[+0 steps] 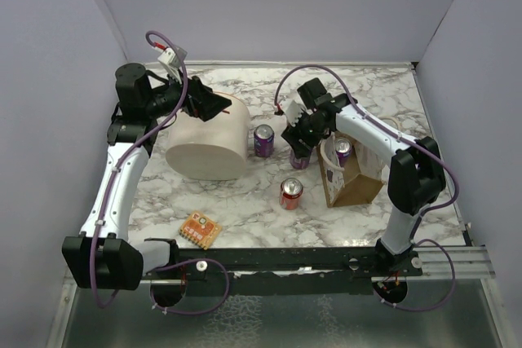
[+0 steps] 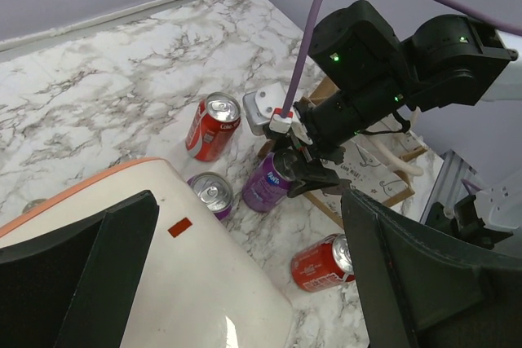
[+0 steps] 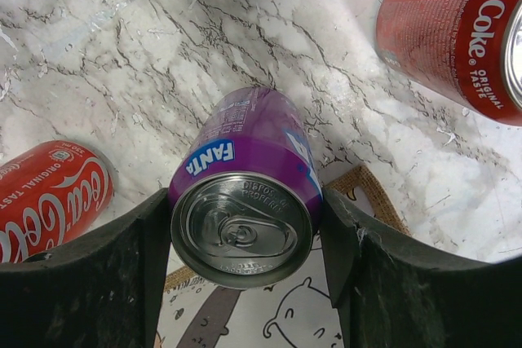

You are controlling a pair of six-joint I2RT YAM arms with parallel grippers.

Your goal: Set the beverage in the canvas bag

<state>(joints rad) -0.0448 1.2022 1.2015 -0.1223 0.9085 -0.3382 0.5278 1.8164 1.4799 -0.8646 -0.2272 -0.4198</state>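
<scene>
My right gripper (image 1: 298,146) (image 3: 245,226) is shut on a purple Fanta can (image 3: 245,177) (image 2: 269,181), one finger against each side. The can leans just left of the canvas bag (image 1: 355,185) (image 2: 371,170), a tan boxy bag with whitish handles and a cartoon-printed side (image 3: 269,323). Inside the bag stands another purple can (image 1: 343,150). My left gripper (image 1: 214,105) (image 2: 249,201) hangs open over the cream tub, holding nothing.
The cream cylindrical tub (image 1: 209,146) (image 2: 163,283) lies at the left. A purple can (image 1: 263,140) stands beside it. A red Coke can (image 1: 291,193) (image 2: 322,262) sits nearer the front, another red can (image 2: 212,126) farther back. An orange packet (image 1: 201,230) lies front left.
</scene>
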